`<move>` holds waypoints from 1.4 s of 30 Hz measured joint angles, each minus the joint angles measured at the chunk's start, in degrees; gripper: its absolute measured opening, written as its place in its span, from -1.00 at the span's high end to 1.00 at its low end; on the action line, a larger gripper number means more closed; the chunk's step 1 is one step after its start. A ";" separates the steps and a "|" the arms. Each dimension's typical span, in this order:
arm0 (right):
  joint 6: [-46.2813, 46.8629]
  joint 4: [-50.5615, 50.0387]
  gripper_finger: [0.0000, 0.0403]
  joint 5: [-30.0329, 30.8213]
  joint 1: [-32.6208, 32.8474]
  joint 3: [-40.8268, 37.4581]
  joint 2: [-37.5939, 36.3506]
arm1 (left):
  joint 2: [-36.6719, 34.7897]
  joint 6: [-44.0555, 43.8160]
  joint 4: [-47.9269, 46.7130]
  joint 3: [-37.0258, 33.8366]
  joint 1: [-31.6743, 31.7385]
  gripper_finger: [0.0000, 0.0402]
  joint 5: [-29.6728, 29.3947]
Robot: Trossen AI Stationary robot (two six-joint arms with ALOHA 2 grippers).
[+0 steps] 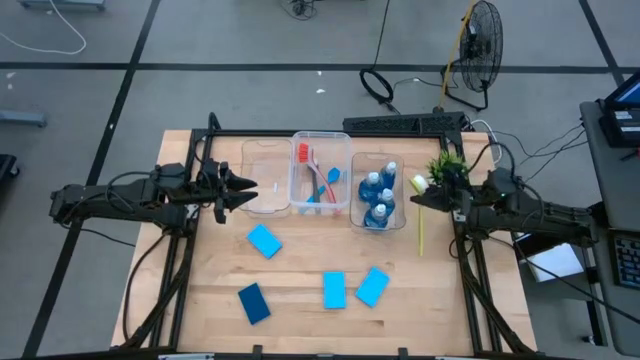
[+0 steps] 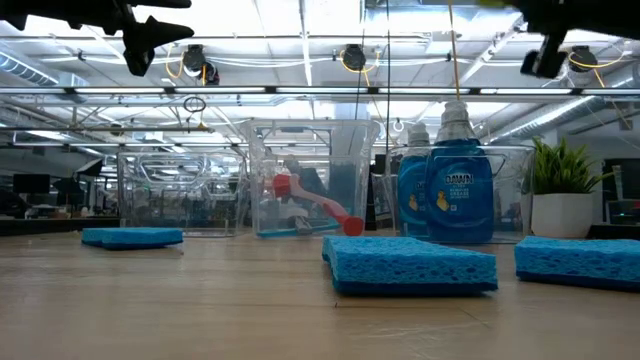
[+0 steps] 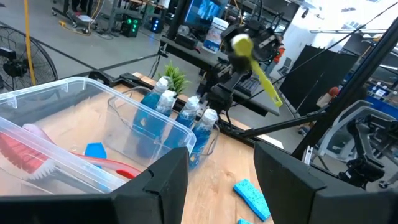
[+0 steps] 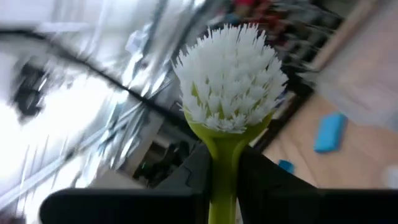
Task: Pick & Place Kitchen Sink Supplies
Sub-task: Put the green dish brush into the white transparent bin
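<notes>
Four sponges [image 1: 264,240] loose on table [image 1: 200,320], well apart from both grippers: not yet sorted. Bottles [image 1: 380,195] binned just beside right gripper [image 1: 430,197]. Red and blue brushes [image 1: 315,178] binned between grippers. Right gripper clamps yellow-green brush [image 4: 229,112], lifted, unplaced. Left gripper [image 1: 245,188] half-spread, holding nothing.

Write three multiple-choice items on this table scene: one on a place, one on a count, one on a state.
1. Where do the blue bottles stand?
A. the left bin
B. the right bin
C. the bare table

2. How many blue sponges lie on the table?
A. two
B. four
C. six

3. What is the right end effector doing?
A. holding the yellow-green brush
B. hanging open
C. gripping a sponge

Key: 1 B, the bottles cluster in that bin; 2 B, four lie apart on the wood; 3 A, its fingers clamp the handle.
</notes>
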 joint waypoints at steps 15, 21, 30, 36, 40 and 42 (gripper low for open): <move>-13.82 25.69 0.82 -9.95 0.02 -0.02 5.78 | -0.01 0.05 0.00 0.00 0.00 0.07 -0.03; -12.19 30.42 0.83 -6.19 0.00 -0.02 11.62 | -0.02 0.01 -0.02 0.00 0.01 0.07 -0.03; -11.00 45.17 0.82 0.43 0.00 -0.02 23.70 | 0.00 0.10 -0.02 0.00 0.01 0.07 -2.60; -12.32 46.29 0.83 2.25 0.00 2.45 29.68 | 0.00 0.10 -0.03 0.00 0.01 0.07 -3.27; -15.01 44.27 0.83 2.13 0.00 7.92 33.72 | 0.00 0.12 -0.04 0.00 0.01 0.07 -3.27; -16.70 41.02 0.82 2.09 0.00 11.11 35.52 | -0.02 0.13 -0.04 0.00 0.01 0.07 -3.27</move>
